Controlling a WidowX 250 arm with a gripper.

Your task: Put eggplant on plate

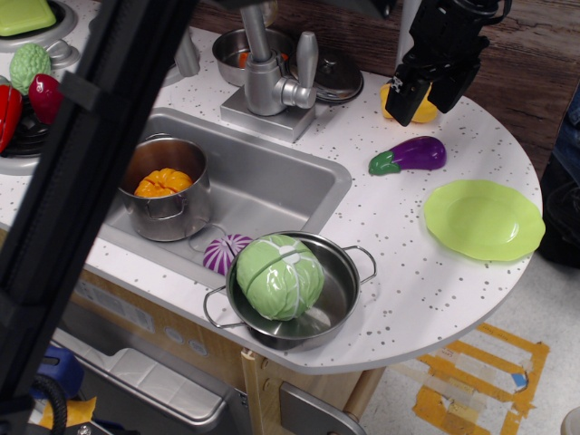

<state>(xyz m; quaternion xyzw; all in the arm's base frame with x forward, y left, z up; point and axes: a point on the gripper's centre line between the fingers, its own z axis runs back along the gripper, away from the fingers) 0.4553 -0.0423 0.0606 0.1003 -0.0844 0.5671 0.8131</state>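
The purple eggplant (412, 155) with a green stem cap lies on the white speckled counter, stem pointing left. The lime-green plate (485, 219) sits empty to its lower right, near the counter's rounded edge. My gripper (423, 100) hangs at the back of the counter, above and behind the eggplant, over a yellow toy pepper (419, 108). Its two black fingers are spread apart and hold nothing.
A steel pan (343, 292) holding a green cabbage (279, 276) stands at the front edge. A sink (263, 186) holds a pot with an orange toy and a striped purple vegetable (225, 252). A faucet (265, 72) and a lid stand at the back. A dark arm link crosses the left side.
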